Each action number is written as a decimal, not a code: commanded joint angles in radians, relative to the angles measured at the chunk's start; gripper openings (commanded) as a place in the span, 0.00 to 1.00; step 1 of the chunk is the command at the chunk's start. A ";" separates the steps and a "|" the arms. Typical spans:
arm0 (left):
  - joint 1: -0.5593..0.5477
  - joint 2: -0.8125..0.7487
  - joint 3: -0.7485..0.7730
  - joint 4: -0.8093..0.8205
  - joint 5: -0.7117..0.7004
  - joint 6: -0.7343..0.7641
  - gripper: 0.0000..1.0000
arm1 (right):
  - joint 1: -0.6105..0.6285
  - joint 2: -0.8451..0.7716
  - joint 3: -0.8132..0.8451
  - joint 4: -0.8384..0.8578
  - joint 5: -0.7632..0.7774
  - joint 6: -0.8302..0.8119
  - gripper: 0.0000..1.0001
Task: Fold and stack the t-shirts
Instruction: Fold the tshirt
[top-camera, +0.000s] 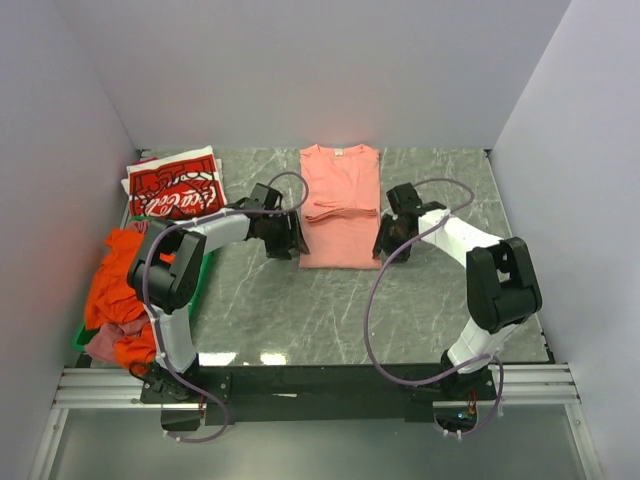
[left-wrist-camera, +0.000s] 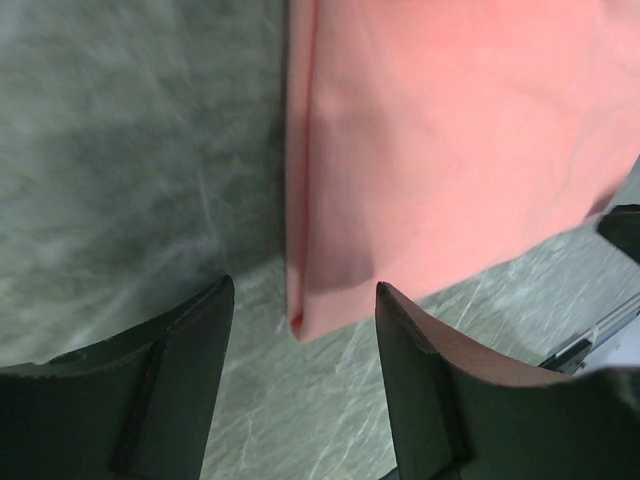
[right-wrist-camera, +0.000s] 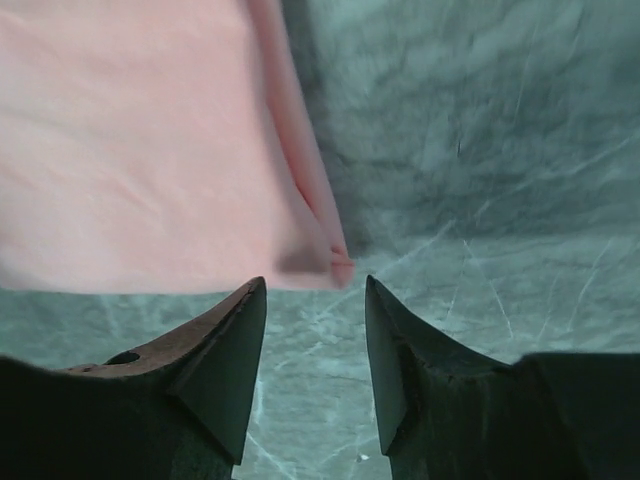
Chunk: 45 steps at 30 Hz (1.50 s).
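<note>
The red Coca-Cola-print tee (top-camera: 175, 188) lies folded. The salmon-pink cotton tee (top-camera: 340, 210) looks half-folded, with the left gripper (left-wrist-camera: 305, 290) and right gripper (right-wrist-camera: 315, 285) spread at its near corners. The crumpled orange tee (top-camera: 115, 290) and mauve tee (top-camera: 105, 343) wait.

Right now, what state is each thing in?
pink tee, lying flat, sides folded in, not yet folded crosswise
red tee, folded, print up
orange tee, crumpled, unfolded
mauve tee, crumpled, unfolded
left pincer, open, at pink tee's near left corner
right pincer, open, at pink tee's near right corner
</note>
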 joint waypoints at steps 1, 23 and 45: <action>-0.023 -0.065 -0.019 0.032 -0.016 -0.004 0.64 | 0.010 -0.032 -0.047 0.071 -0.027 0.024 0.50; -0.067 -0.071 -0.031 -0.029 -0.088 -0.001 0.60 | 0.011 0.068 -0.092 0.107 -0.008 -0.004 0.23; -0.101 -0.014 -0.048 -0.029 -0.082 -0.025 0.39 | 0.011 0.075 -0.075 0.089 -0.004 -0.007 0.20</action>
